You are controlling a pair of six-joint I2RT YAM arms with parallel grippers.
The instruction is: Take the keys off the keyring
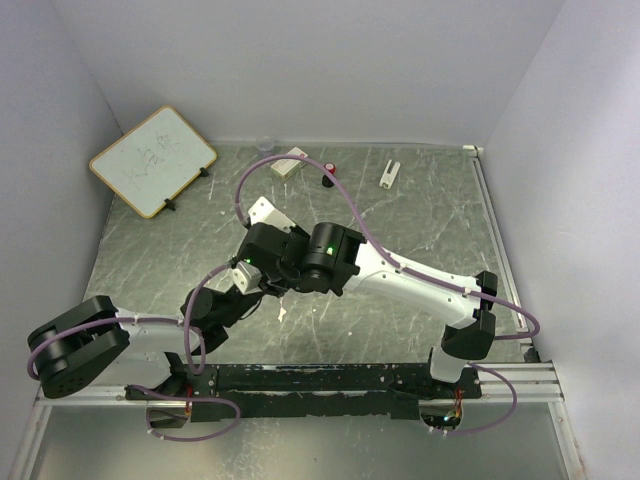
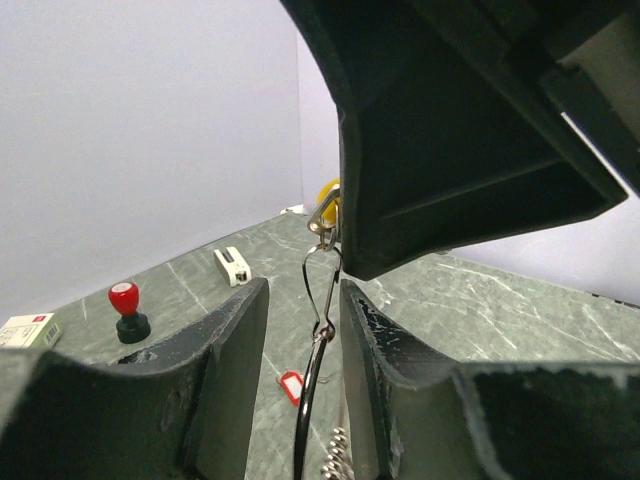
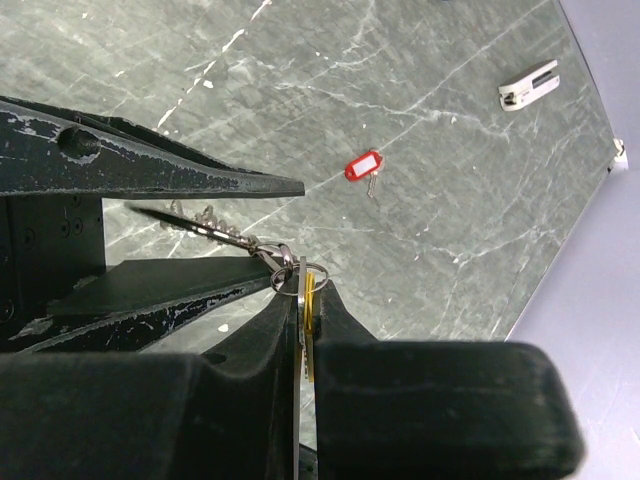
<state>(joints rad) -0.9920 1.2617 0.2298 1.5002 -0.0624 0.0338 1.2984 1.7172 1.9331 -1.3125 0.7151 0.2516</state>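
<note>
Grippers meet nose to nose at centre of the top view, so everything turns on the line between them. Right gripper (image 3: pixel 307 295), bottom centre of its wrist view, is clamped on the yellow-headed key (image 3: pixel 309 345), held edge-on. Left gripper (image 2: pixel 300 300) shows a narrow gap w/ a dark wire loop (image 2: pixel 303 420) running thru it; can't tell if it pinches. Red key (image 3: pixel 362 167) tag lies loose on the table (image 3: pixel 450 230), upper centre-right of the right wrist view, off the ring. Keyring (image 3: pixel 303 272) sits right at the right fingertips, w/ a small chain (image 3: pixel 205 218) running from it toward frame left, between the left jaws. I reckon the next pull goes along that axis, arms apart.
</note>
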